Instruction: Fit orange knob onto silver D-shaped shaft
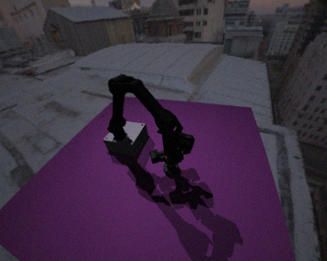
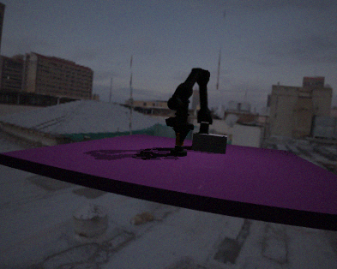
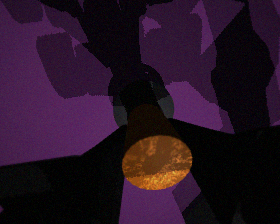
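- End effector [image 1: 170,162] [image 2: 177,138] [image 3: 147,125]: closed on the orange knob [image 2: 177,140] [image 3: 157,162], one finger each side. Pick is done.
- Knob is over or at the round pedestal [image 1: 171,170] [image 2: 178,152] [image 3: 167,108], which sits on the purple worktop [image 1: 93,199] [image 2: 246,180] [image 3: 46,125]. Looks roughly lined up sideways; wrist view has the pedestal's rim showing past the knob's far end.
- Silver shaft: can't see it. Knob and shadow cover the middle of the pedestal.
- Hole and its flat: underneath, out of sight. Can't confirm the flats match.
- Seating: can't tell whether the knob has started onto the shaft. Top view too dark to help.
- Left, my read: match the flats, push down to the pedestal, let go. Release is not done.
- Risk: with flats off, it would jam on the shaft tip or twist in the grip. Small turns under light pressure should find it.
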You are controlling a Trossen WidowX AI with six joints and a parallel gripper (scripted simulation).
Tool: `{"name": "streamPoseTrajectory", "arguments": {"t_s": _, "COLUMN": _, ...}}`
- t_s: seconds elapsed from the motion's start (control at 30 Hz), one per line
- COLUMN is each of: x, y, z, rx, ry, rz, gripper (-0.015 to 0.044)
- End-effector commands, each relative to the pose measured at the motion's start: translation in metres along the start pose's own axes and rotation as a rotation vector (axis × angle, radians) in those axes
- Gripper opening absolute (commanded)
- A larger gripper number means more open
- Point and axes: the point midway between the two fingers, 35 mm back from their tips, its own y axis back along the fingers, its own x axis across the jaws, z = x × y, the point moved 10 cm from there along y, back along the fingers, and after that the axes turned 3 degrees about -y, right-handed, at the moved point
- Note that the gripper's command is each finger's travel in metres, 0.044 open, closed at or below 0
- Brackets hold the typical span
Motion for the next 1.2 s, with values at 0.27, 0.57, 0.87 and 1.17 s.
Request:
{"name": "streamPoseTrajectory", "arguments": {"t_s": 0.27, "x": -0.0005, "y": -0.0004, "z": -0.0003, "rx": -0.001, "ry": -0.079, "rz": -0.004, "gripper": 0.0000}}
{"name": "streamPoseTrajectory", "arguments": {"t_s": 0.57, "x": -0.0003, "y": -0.0005, "z": 0.0002, "rx": -0.001, "ry": -0.048, "rz": -0.004, "gripper": 0.0000}}
{"name": "streamPoseTrajectory", "arguments": {"t_s": 0.87, "x": 0.0001, "y": -0.0006, "z": 0.0005, "rx": -0.001, "ry": 0.013, "rz": -0.004, "gripper": 0.0000}}
{"name": "streamPoseTrajectory", "arguments": {"t_s": 1.17, "x": -0.0004, "y": -0.0007, "z": -0.0002, "rx": -0.001, "ry": -0.003, "rz": -0.004, "gripper": 0.0000}}
